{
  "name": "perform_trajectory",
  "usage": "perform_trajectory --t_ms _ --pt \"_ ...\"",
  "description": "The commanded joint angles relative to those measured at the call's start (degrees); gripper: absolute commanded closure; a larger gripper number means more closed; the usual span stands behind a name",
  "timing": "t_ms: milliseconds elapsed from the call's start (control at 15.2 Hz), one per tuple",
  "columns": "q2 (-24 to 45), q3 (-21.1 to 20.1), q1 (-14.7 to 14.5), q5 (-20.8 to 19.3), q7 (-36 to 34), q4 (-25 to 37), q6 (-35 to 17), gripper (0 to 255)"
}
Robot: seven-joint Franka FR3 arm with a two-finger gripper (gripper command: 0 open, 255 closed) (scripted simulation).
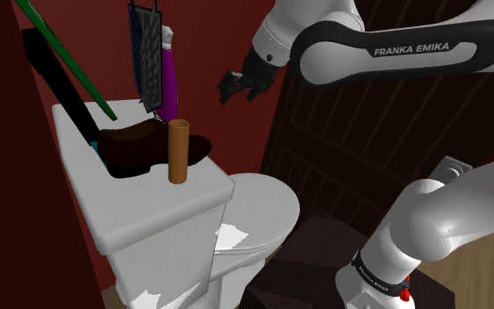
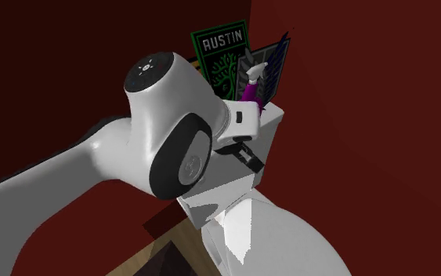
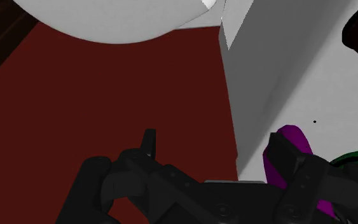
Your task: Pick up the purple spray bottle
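While the gripper [image 1: 230, 85] hangs wide open beside the purple spray bottle [image 1: 171, 81], I'd centre the bottle's body between its fingers before closing.

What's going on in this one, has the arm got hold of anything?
Not yet. A white Franka arm is going for the purple spray bottle, which stands at the back of a toilet tank lid with a dark shoe and a brown cylinder. Its pincer is open and hangs in the air to the shoulder view's right of the bottle, apart from it, holding nothing.
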State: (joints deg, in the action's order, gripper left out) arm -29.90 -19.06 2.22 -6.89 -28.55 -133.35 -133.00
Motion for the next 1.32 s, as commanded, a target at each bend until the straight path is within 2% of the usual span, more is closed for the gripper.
perform_trajectory --t_ms 0,198,396,594,792,1254 --pt "2.52 -2.87 1.53 -2.49 -3.58 1.78 -3.72 0" --pt "6.41 -7.44 4.72 -7.54 -9.37 5.06 -8.30 0" --pt "10.41 -12.72 8.81 -14.27 -16.24 9.11 -11.76 0" --pt "14.72 -18.66 13.48 -23.02 -24.32 14.03 -13.74 0" --pt "19.73 -25.15 18.11 -33.93 -33.40 19.91 -13.68 0" --pt "21.01 -26.64 19.45 -39.60 -39.22 17.34 -16.13 0"
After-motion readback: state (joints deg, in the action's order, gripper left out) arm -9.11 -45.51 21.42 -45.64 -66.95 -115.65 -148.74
